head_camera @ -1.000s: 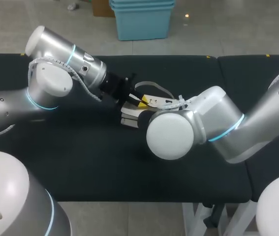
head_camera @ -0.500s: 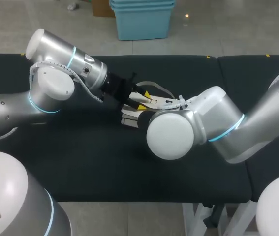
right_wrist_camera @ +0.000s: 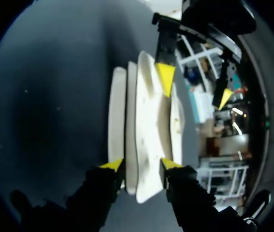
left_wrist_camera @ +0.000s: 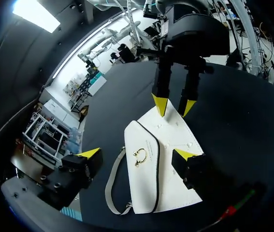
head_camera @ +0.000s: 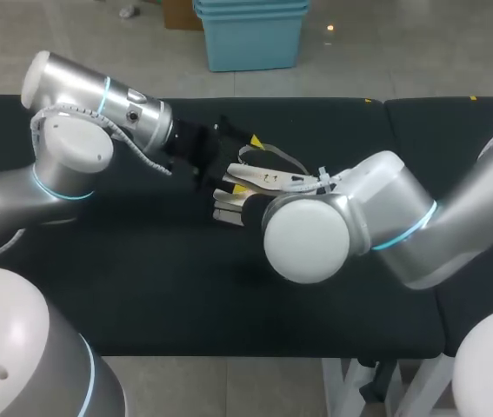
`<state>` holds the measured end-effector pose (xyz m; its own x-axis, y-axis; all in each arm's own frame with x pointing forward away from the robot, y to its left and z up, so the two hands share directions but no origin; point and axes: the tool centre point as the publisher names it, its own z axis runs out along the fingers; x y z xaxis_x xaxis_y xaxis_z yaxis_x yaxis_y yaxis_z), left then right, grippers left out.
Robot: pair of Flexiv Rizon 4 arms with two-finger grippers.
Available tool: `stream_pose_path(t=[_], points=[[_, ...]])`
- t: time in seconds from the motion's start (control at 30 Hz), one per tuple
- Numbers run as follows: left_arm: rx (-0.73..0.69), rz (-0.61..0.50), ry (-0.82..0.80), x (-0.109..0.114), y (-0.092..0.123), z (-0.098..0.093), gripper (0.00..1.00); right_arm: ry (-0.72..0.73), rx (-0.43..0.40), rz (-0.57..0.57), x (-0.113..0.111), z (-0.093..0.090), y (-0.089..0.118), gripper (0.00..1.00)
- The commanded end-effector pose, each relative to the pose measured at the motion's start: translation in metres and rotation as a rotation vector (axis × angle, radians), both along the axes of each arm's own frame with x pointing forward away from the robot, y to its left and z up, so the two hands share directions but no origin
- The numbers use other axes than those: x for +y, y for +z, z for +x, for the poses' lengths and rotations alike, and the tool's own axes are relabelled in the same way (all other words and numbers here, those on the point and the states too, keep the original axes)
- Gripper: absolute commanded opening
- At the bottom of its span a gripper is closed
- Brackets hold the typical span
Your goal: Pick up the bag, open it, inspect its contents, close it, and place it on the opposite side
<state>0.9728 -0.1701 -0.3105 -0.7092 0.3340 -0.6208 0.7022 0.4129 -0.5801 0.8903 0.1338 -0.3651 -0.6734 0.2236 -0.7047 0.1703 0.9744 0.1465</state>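
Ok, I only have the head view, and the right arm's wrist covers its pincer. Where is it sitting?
Observer: The left wrist view shows the right pincer at the edge of the white bag farthest from the left pincer.
Operator: Is the bag open?
Observer: No. Its flap lies flat over the body, with the gold clasp facing up.
Operator: And the left pincer?
Observer: It is wide open, with the bag ahead of it between its tips, and it grips nothing.
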Motion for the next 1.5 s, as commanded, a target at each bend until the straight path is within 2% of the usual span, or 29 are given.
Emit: stream_pose_path(t=[0.03, 0.23, 0.4, 0.57, 0.73, 0.87, 0.93, 0.97, 1.0, 1.5], points=[[0.023, -0.010, 0.033, 0.006, 0.008, -0.001, 1.00, 0.021, 0.029, 0.022, -0.012, -0.005, 0.018, 1.00], [0.129, 0.048, 0.124, 0.014, 0.022, 0.004, 1.00, 0.064, 0.126, 0.013, -0.015, -0.005, 0.045, 1.00], [0.269, 0.119, 0.232, 0.024, 0.029, 0.009, 1.00, 0.093, 0.268, 0.048, -0.019, 0.001, 0.067, 1.00], [0.437, 0.176, 0.358, 0.038, 0.031, 0.012, 1.00, 0.060, 0.356, 0.088, -0.024, 0.005, 0.078, 1.00], [0.579, 0.257, 0.417, 0.044, 0.025, 0.013, 1.00, 0.039, 0.467, 0.141, -0.029, 0.009, 0.085, 1.00], [0.650, 0.321, 0.459, 0.048, 0.025, 0.012, 1.00, 0.024, 0.530, 0.152, -0.033, 0.009, 0.090, 1.00], [0.700, 0.347, 0.455, 0.050, 0.024, 0.010, 1.00, 0.021, 0.570, 0.205, -0.037, 0.010, 0.091, 1.00], [0.659, 0.386, 0.465, 0.051, 0.025, 0.008, 1.00, 0.041, 0.597, 0.214, -0.038, 0.008, 0.091, 1.00], [0.659, 0.386, 0.465, 0.051, 0.025, 0.008, 1.00, 0.090, 0.601, 0.169, -0.039, 0.001, 0.092, 1.00], [0.659, 0.386, 0.465, 0.051, 0.025, 0.008, 1.00, 0.090, 0.601, 0.169, -0.039, 0.001, 0.092, 1.00]])
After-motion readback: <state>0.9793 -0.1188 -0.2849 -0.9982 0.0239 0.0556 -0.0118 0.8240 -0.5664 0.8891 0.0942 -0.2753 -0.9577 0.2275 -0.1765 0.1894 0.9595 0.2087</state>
